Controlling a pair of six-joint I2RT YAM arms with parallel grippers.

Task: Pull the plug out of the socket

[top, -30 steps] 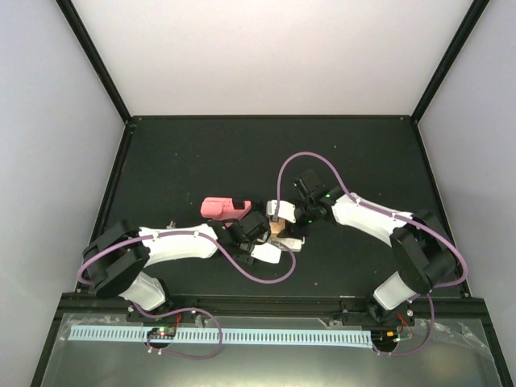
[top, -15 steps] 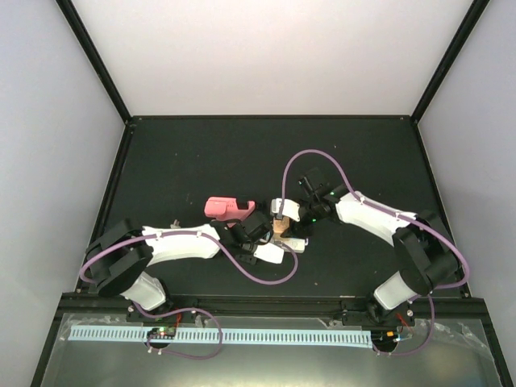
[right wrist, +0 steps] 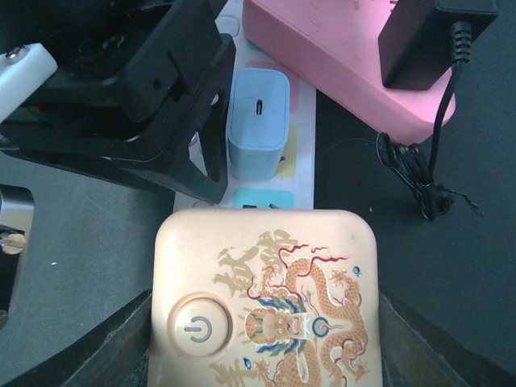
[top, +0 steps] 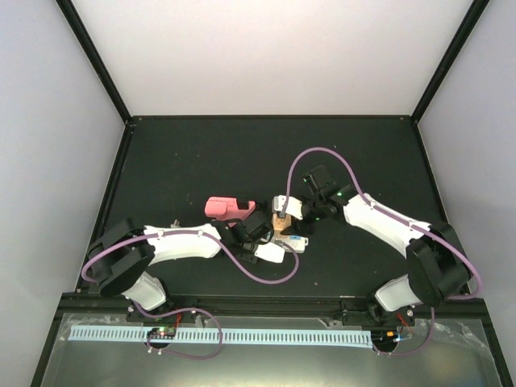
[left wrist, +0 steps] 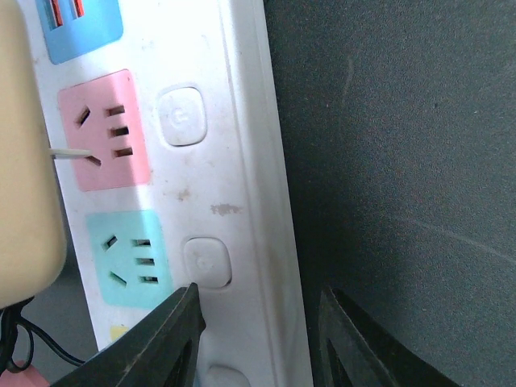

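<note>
The socket (left wrist: 242, 177) is a long white strip with blue, pink and teal outlets, lying on the black mat; it also shows in the top view (top: 295, 243). The plug (right wrist: 266, 266) is a cream block with a dragon print and a power button. My right gripper (right wrist: 262, 322) is shut on it, one finger on each side. In the left wrist view the plug (left wrist: 20, 177) stands above the strip, with a thin prong showing over the pink outlet. My left gripper (left wrist: 258, 298) is open, one finger on the strip's button row, the other over the mat beside its edge.
A pale blue charger (right wrist: 258, 121) sits plugged into the strip just beyond the plug. A pink box (right wrist: 339, 64) with a black adapter (right wrist: 435, 32) and thin black cable lies beside the strip; it also shows in the top view (top: 226, 207). Purple arm cables loop nearby.
My right wrist has drawn back to the right and slightly away, with the cream plug in its fingers. My left gripper has stayed at the strip.
</note>
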